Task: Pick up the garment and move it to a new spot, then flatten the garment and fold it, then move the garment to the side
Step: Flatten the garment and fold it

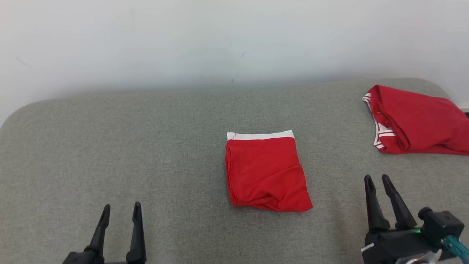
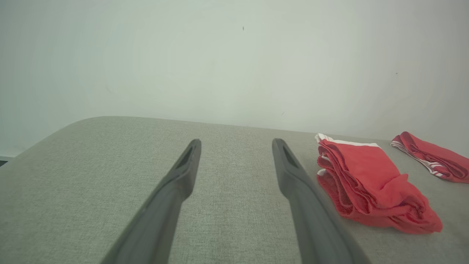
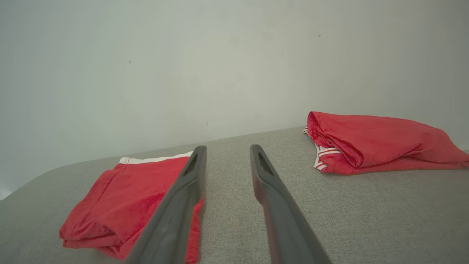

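Note:
The garment point(image 1: 265, 172) is red with a white waistband, folded into a small rectangle at the middle of the grey surface; it also lies at the right in the left wrist view point(image 2: 370, 183) and at the lower left in the right wrist view point(image 3: 121, 205). My left gripper point(image 1: 121, 211) hovers at the lower left, well away from it, open with nothing between its fingers point(image 2: 179, 176). To the garment's right stands my right gripper point(image 1: 378, 182), its fingers point(image 3: 263, 172) parted and empty, apart from the cloth.
A second red garment point(image 1: 414, 121) with white striped trim lies crumpled at the far right, near the surface's edge point(image 3: 381, 141). The grey padded surface point(image 1: 128, 146) ends at a pale wall behind and rounds off at its far corners.

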You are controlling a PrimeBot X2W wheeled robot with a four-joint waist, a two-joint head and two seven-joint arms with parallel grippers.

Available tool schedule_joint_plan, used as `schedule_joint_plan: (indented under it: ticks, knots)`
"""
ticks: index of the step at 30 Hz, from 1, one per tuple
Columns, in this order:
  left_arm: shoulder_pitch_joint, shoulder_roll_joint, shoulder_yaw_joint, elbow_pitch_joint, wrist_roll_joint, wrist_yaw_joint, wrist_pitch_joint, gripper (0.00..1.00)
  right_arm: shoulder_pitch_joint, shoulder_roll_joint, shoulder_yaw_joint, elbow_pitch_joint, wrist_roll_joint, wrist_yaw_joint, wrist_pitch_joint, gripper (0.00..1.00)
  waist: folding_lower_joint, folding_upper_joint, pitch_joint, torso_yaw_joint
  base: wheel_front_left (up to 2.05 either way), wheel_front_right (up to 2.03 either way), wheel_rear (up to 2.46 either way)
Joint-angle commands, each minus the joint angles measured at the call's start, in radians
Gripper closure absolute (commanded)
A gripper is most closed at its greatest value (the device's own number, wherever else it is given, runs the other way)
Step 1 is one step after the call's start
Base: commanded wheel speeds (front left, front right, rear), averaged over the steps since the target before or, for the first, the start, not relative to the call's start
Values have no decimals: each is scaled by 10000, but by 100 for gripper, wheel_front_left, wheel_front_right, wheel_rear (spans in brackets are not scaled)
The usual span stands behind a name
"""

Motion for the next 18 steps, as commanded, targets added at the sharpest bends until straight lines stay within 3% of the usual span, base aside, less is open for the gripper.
schedule_joint_plan:
  ticks: [1, 18]
  knots:
    - [126, 3, 92, -49, 100, 16, -31, 0, 131, 43, -23, -86, -48, 7, -40, 0, 0, 0, -80, -64, 0, 0, 0]
    - [910, 1, 260, -436, 707, -88, -31, 0, 1504, 345, -419, -908, -411, 7, 162, 0, 0, 0, -448, 337, 0, 0, 0]
